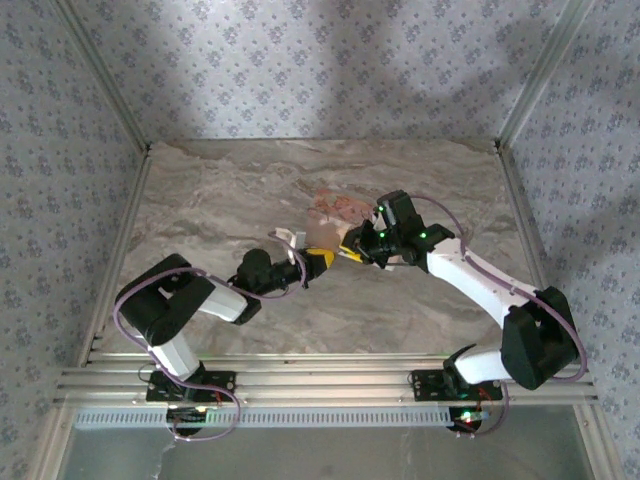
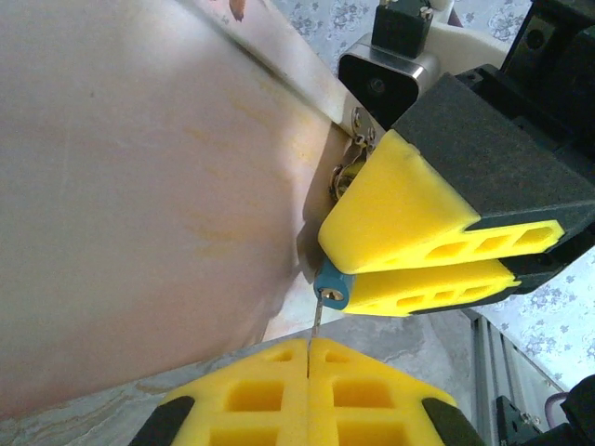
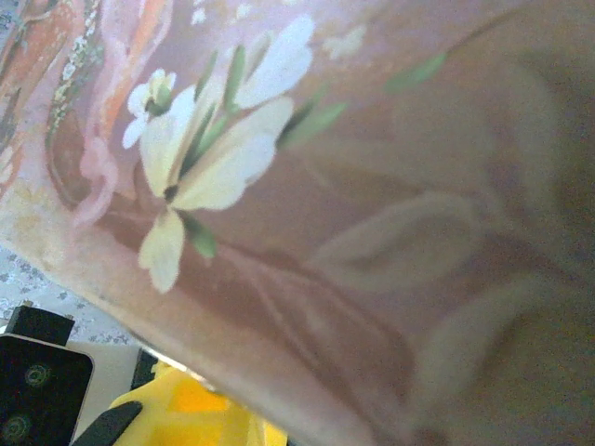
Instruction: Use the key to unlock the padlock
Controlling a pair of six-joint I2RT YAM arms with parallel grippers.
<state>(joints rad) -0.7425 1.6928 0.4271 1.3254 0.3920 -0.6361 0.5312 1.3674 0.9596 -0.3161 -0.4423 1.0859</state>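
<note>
Sitting midway between the counter's (image 1: 200, 200) side edges from above: the pink box (image 1: 328, 212). Left wrist: left claw (image 2: 308, 346) pinches the key (image 2: 315, 325), tip at the padlock (image 2: 332, 287) the right claw (image 2: 372, 271) clamps beside it. Right wrist: box close; twist gently, don't push.

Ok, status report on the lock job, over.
Left tool shut on key. Right tool shut on padlock. Key tip at padlock's end. Pink floral box close beside, not blocking.

- No lettering, number or brand mark is legible in any view.
- The pink box (image 3: 372, 232) bears only painted flowers.
- The wallpaper (image 1: 300, 60), upper frame, shows only floral motifs.
</note>
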